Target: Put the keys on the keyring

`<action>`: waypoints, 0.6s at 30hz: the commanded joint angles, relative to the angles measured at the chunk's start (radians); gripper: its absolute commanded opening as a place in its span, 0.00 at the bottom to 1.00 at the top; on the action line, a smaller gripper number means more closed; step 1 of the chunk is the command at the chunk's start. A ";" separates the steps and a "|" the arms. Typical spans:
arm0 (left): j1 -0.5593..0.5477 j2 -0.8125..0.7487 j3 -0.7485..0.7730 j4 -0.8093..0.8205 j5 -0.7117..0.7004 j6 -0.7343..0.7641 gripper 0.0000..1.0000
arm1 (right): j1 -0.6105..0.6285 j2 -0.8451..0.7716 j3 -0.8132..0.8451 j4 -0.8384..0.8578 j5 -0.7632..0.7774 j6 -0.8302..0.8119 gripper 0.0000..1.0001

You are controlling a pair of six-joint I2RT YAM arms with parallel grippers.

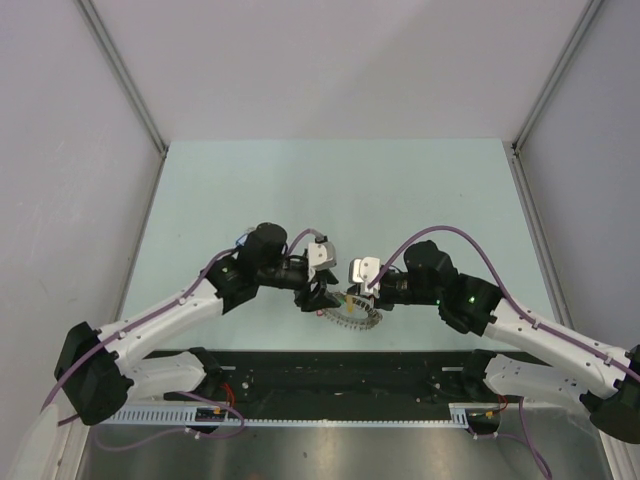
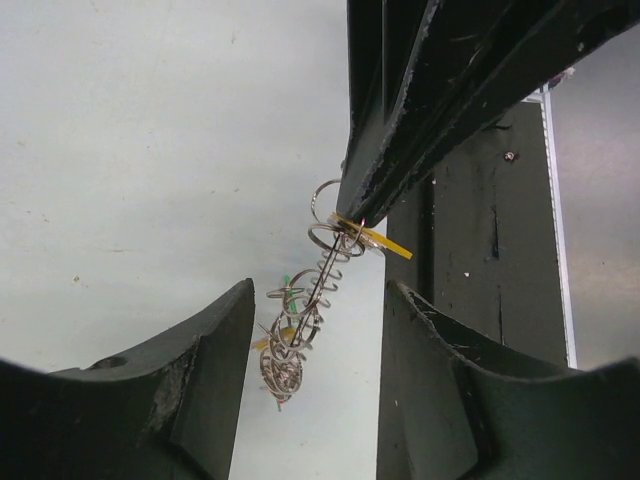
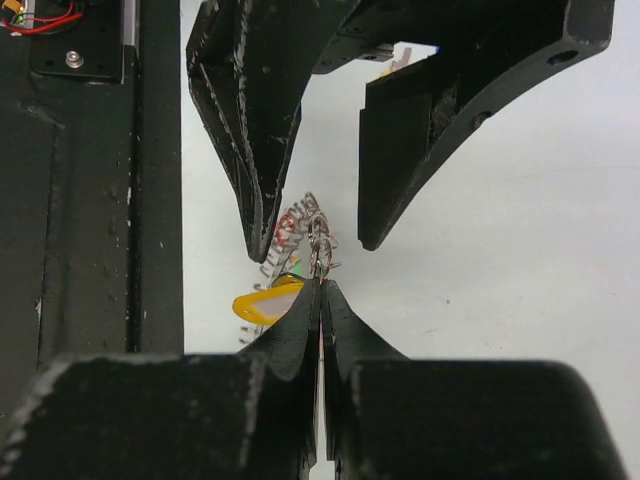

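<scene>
Keyring (image 2: 300,325) pinched by R gripper (image 3: 320,287), L gripper (image 2: 318,292) fingers spread either side.

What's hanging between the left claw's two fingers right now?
The keyring, pinched at its top by the shut right claw, hangs in that gap; the left wrist view shows it.

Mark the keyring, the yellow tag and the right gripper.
keyring (image 2: 300,320), left wrist view, middle of the hanging cluster
yellow tag (image 3: 262,305), right wrist view, centre of its flat face
right gripper (image 3: 320,288), right wrist view, between its shut fingertips, pinching the keyring
</scene>
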 commanded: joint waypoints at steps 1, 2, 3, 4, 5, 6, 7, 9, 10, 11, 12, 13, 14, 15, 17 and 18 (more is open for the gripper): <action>-0.028 0.003 -0.009 0.038 -0.044 -0.024 0.60 | -0.003 -0.003 0.058 0.050 -0.017 -0.014 0.00; -0.030 0.005 -0.014 0.040 -0.044 -0.027 0.60 | -0.003 -0.003 0.059 0.051 -0.017 -0.014 0.00; -0.031 0.002 -0.017 0.046 -0.045 -0.036 0.59 | -0.005 -0.001 0.059 0.053 -0.017 -0.014 0.00; -0.035 0.002 -0.021 0.051 -0.045 -0.043 0.59 | -0.008 0.000 0.058 0.053 -0.017 -0.014 0.00; -0.038 0.000 -0.029 0.060 -0.045 -0.047 0.58 | -0.009 0.003 0.058 0.054 -0.019 -0.014 0.00; -0.039 -0.001 -0.034 0.066 -0.045 -0.058 0.57 | -0.011 0.006 0.059 0.054 -0.020 -0.016 0.00; -0.044 -0.001 -0.037 0.070 -0.045 -0.064 0.57 | -0.011 0.006 0.059 0.054 -0.023 -0.016 0.00; -0.048 -0.003 -0.043 0.080 -0.042 -0.078 0.56 | -0.014 0.009 0.061 0.054 -0.022 -0.016 0.00; -0.053 -0.004 -0.044 0.080 -0.044 -0.084 0.55 | -0.014 0.011 0.061 0.056 -0.022 -0.014 0.00; -0.055 -0.006 -0.049 0.087 -0.039 -0.089 0.54 | -0.016 0.011 0.059 0.056 -0.022 -0.014 0.00; -0.056 -0.010 -0.052 0.093 -0.038 -0.099 0.54 | -0.016 0.011 0.061 0.056 -0.020 -0.014 0.00; -0.061 -0.013 -0.057 0.098 -0.036 -0.106 0.54 | -0.017 0.014 0.059 0.056 -0.022 -0.014 0.00; -0.064 -0.017 -0.066 0.110 -0.034 -0.112 0.52 | -0.017 0.012 0.061 0.056 -0.019 -0.014 0.00; -0.067 -0.020 -0.070 0.118 -0.033 -0.125 0.52 | -0.017 0.012 0.059 0.054 -0.017 -0.014 0.00; -0.073 -0.032 -0.080 0.127 -0.027 -0.139 0.51 | -0.019 0.012 0.061 0.051 -0.016 -0.014 0.00; -0.074 -0.039 -0.084 0.133 -0.024 -0.152 0.51 | -0.019 0.012 0.061 0.051 -0.016 -0.014 0.00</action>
